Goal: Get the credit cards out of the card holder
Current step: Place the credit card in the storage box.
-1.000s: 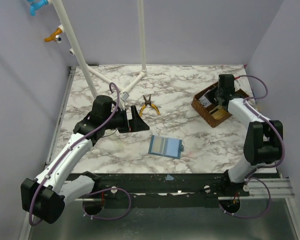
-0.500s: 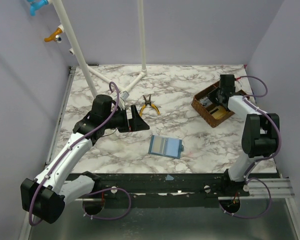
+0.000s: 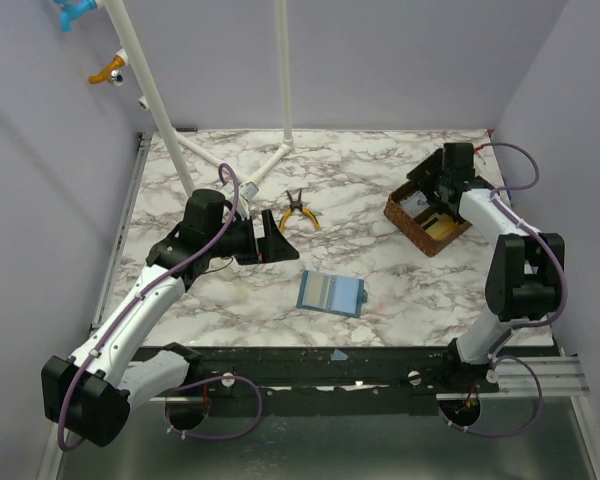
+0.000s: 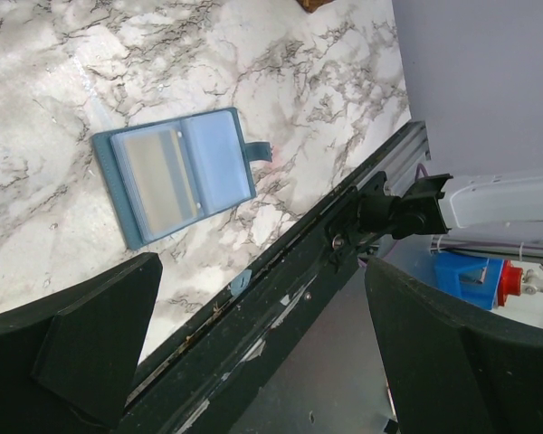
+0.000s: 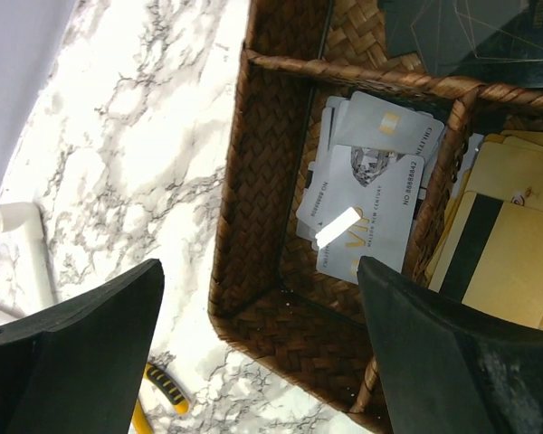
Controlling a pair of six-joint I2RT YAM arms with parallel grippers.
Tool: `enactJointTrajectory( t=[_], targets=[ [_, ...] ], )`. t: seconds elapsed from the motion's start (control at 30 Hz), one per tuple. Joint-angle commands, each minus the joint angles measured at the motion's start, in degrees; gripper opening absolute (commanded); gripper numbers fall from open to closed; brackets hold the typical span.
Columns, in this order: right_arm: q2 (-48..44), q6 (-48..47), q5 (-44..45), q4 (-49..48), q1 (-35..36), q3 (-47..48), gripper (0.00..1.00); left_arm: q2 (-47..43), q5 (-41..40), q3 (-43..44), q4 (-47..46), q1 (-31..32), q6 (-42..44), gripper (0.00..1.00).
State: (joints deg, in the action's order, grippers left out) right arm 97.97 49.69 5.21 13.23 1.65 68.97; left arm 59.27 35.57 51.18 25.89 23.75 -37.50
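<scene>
The blue card holder [image 3: 331,293] lies open and flat on the marble table near the front edge. In the left wrist view the card holder [image 4: 176,172] shows a greyish-gold card [image 4: 156,176] in one pocket. The other pocket looks pale blue. My left gripper [image 3: 276,243] hovers open left of the holder, and nothing sits between its fingers [image 4: 100,334]. My right gripper [image 3: 432,195] stands open above the brown tray [image 3: 404,214], holding nothing. Silver cards [image 5: 371,194] lie in one tray compartment, with gold cards [image 5: 507,253] in the one beside it.
Yellow-handled pliers [image 3: 297,210] lie behind the left gripper, mid-table. A white pipe frame [image 3: 180,135] rises at the back left. The woven tray's wall [image 5: 253,163] has a dark card [image 5: 443,32] in its far compartment. The table's black front rail [image 4: 290,289] runs below the left gripper.
My right gripper's jaws have gone from shut to wide open over the tray, and its wrist has shifted slightly. The left arm and the card holder have not moved.
</scene>
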Motion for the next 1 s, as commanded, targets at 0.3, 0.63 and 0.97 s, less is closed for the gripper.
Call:
enactJointTrajectory(
  t=[0.3, 0.63, 0.97],
  targets=[
    [-10.0, -4.1, -4.7, 5.9, 0.3, 0.4, 0.99, 0.7, 0.4, 0.4, -1.8, 0.5, 0.3, 0.98],
    [-17.8, -5.4, -5.4, 9.1, 5.6, -4.0, 1.00, 1.1, 0.0, -0.1, -2.3, 0.5, 0.2, 0.98],
    [-23.8, -2.9, 1.3, 13.4, 18.1, -9.0, 1.00, 1.4, -0.3, -1.6, -3.3, 0.5, -0.1, 0.99]
  ],
)
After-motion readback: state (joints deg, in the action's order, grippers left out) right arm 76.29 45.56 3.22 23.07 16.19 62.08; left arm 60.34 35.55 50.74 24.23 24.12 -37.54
